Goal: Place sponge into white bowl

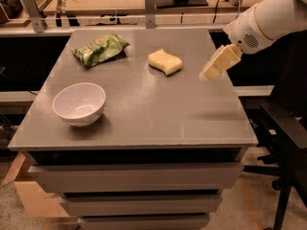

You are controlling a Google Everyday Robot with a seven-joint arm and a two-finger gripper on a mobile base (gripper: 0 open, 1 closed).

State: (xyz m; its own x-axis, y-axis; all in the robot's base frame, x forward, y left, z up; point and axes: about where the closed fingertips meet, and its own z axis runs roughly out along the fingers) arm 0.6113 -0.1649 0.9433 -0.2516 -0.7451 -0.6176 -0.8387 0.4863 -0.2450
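The pale yellow sponge [165, 62] with wavy sides lies flat on the grey table [158, 114], right of the middle and toward the back. The white bowl [79, 103] stands upright and empty near the table's front left. My gripper [216, 66] with yellowish foam-padded fingers hangs from the white arm over the table's right side. It is to the right of the sponge, apart from it and above the surface. It holds nothing that I can see.
A green snack bag [100, 48] lies at the back left of the table. A workbench with metal posts [149, 1] runs behind the table. A dark chair [288, 128] stands at the right. Drawers sit below the tabletop.
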